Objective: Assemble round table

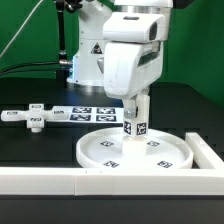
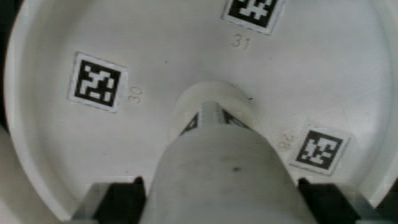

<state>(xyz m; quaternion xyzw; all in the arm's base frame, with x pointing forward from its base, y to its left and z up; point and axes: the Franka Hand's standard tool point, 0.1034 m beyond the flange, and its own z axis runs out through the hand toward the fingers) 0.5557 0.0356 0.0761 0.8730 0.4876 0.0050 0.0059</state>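
Exterior view: cylindrical post (image 1: 135, 123), rimmed disc (image 1: 96, 152)

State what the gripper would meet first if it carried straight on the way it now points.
The gripper, shut on the post, points straight down. The round disc lies directly below, so the post's lower end would meet it first; whether they already touch is unclear.

The pincer's (image 2: 219, 198) dark pads (image 2: 121, 200) press either side of the white post (image 2: 222, 150). Its far end meets the round disc (image 2: 160, 40), where three square tags (image 2: 98, 80) show.
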